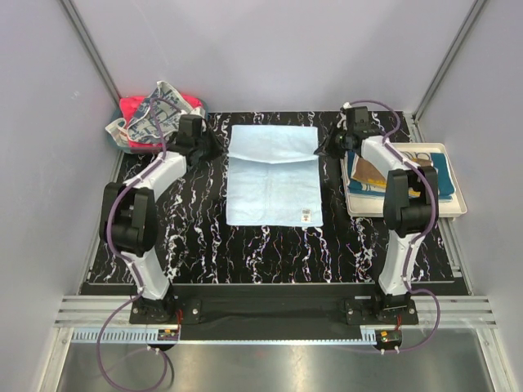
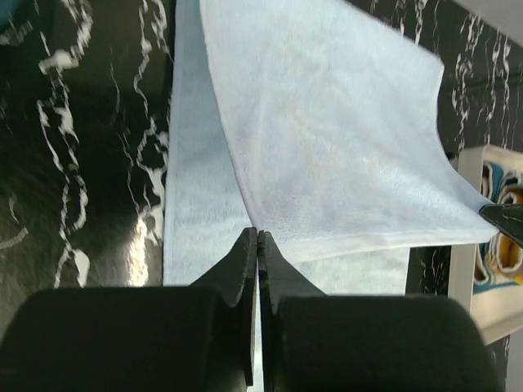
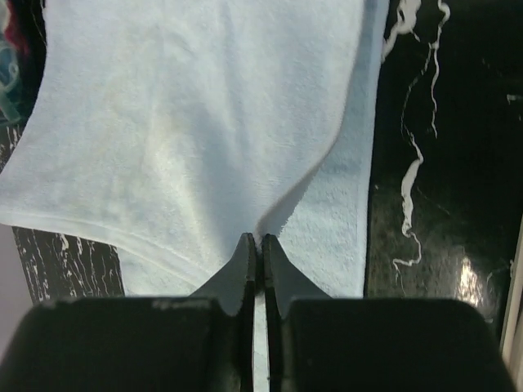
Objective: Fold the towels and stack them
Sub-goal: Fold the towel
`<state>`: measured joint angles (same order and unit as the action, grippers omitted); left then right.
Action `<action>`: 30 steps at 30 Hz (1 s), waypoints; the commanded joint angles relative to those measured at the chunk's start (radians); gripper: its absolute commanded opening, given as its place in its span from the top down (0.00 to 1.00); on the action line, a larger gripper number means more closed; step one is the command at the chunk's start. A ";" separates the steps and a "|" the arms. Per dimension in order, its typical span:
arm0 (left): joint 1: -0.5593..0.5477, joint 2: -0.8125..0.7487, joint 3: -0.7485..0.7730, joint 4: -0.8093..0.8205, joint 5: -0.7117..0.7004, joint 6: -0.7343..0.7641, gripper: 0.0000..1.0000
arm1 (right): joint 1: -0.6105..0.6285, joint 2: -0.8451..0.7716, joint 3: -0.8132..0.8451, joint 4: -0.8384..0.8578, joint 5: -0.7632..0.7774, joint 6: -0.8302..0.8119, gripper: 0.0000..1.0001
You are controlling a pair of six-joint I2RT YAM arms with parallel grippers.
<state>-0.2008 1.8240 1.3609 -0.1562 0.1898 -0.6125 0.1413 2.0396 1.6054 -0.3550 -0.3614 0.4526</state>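
Cameras on the wrists show what the overhead view hides: left gripper [image 2: 257, 233] and right gripper [image 3: 255, 237] each clenched on a lifted corner of the light blue towel [image 1: 274, 175], mid-frame on the black marbled table [image 1: 204, 237]. Overhead: cream tray [image 1: 429, 148], right of frame, holds folded towels [image 1: 368, 175]; loose towel heap [image 1: 155, 114] upper left.

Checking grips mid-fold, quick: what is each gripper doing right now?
Left gripper: closed, pinching the light blue towel at its left side.
Right gripper: closed, pinching the same towel at its right side.
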 commanded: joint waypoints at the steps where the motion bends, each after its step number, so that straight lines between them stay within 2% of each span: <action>1: -0.028 -0.083 -0.071 0.087 -0.029 -0.027 1.00 | 0.004 -0.125 -0.079 0.004 -0.001 0.006 1.00; 8: -0.077 -0.137 -0.189 0.063 -0.069 -0.032 1.00 | 0.014 -0.186 -0.223 -0.021 0.035 0.021 1.00; 23: -0.086 -0.288 -0.345 0.006 -0.159 -0.102 1.00 | 0.066 -0.291 -0.346 -0.062 0.140 0.028 1.00; 30: -0.086 -0.250 -0.289 -0.002 -0.142 -0.107 1.00 | 0.066 -0.236 -0.240 -0.087 0.150 0.043 1.00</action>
<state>-0.2852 1.5673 1.0153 -0.1791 0.0719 -0.7097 0.2016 1.7988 1.2785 -0.4294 -0.2440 0.4801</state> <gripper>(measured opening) 0.008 0.049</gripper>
